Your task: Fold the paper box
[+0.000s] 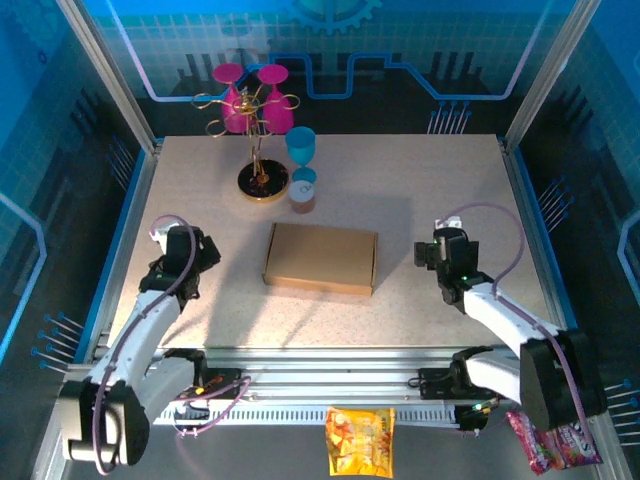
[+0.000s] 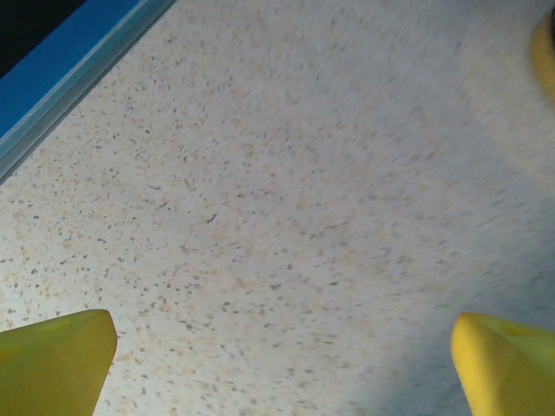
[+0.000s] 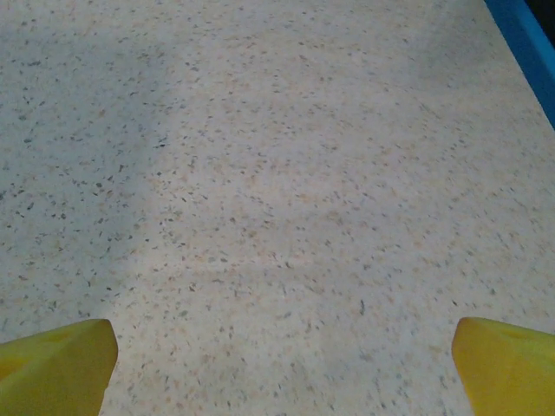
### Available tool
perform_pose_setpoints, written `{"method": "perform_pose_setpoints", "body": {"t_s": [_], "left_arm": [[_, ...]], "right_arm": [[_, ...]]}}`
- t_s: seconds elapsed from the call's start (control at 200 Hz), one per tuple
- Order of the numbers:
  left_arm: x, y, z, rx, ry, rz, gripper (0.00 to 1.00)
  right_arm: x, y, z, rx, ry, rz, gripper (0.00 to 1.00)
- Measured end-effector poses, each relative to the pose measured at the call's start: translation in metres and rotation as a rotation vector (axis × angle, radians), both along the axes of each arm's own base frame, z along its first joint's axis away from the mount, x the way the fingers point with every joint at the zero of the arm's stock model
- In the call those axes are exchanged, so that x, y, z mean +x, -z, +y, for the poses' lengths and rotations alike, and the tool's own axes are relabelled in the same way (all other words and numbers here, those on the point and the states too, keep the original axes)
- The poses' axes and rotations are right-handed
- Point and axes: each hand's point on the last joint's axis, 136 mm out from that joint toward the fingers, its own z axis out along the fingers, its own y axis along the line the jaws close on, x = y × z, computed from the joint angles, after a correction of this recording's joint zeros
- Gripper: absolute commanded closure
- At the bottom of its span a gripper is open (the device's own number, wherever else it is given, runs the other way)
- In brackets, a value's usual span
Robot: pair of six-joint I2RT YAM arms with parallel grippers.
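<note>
The paper box (image 1: pixel 320 258) lies closed as a shallow brown rectangle in the middle of the speckled table (image 1: pixel 400 180). My left gripper (image 1: pixel 197 245) hovers to its left, well apart from it. In the left wrist view its yellow fingertips (image 2: pixel 54 360) stand wide apart over bare tabletop, so the gripper (image 2: pixel 282 364) is open and empty. My right gripper (image 1: pixel 440 250) sits to the right of the box, also apart from it. Its yellow fingertips (image 3: pixel 56 366) are spread wide in the right wrist view, and the gripper (image 3: pixel 282 364) is open with nothing between them.
At the back of the table stand a gold wire rack with pink glasses (image 1: pixel 255 105) and a blue hourglass-shaped cup (image 1: pixel 301 170). Blue rails (image 2: pixel 65 74) border the table. Snack packets (image 1: pixel 360 440) lie below the front frame, with another at the right (image 1: pixel 548 445).
</note>
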Motion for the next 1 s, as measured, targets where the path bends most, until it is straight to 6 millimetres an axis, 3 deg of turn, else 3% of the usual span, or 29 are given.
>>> {"method": "perform_pose_setpoints", "body": {"t_s": [0.24, 0.38, 0.52, 0.65, 0.755, 1.001], "left_arm": [[0.023, 0.042, -0.013, 0.014, 0.149, -0.03, 0.01], [0.051, 0.051, -0.021, 0.014, 0.234, -0.064, 0.01], [0.083, 0.047, -0.029, 0.009, 0.301, -0.165, 0.01], [0.106, 0.044, -0.041, 0.038, 0.38, -0.269, 0.01], [0.104, 0.048, -0.048, 0.048, 0.399, -0.297, 0.01], [0.111, 0.029, -0.044, 0.076, 0.381, -0.383, 0.01]], "right_arm": [[0.038, 0.006, 0.027, 0.017, -0.15, -0.1, 0.0], [0.052, 0.01, 0.032, 0.027, -0.218, -0.125, 0.0], [0.064, 0.007, 0.016, 0.066, -0.21, -0.213, 0.0], [0.055, 0.023, 0.013, 0.083, -0.218, -0.206, 0.0], [0.057, 0.019, 0.01, 0.088, -0.197, -0.228, 0.0], [0.06, 0.013, 0.004, 0.081, -0.157, -0.26, 0.0]]}}
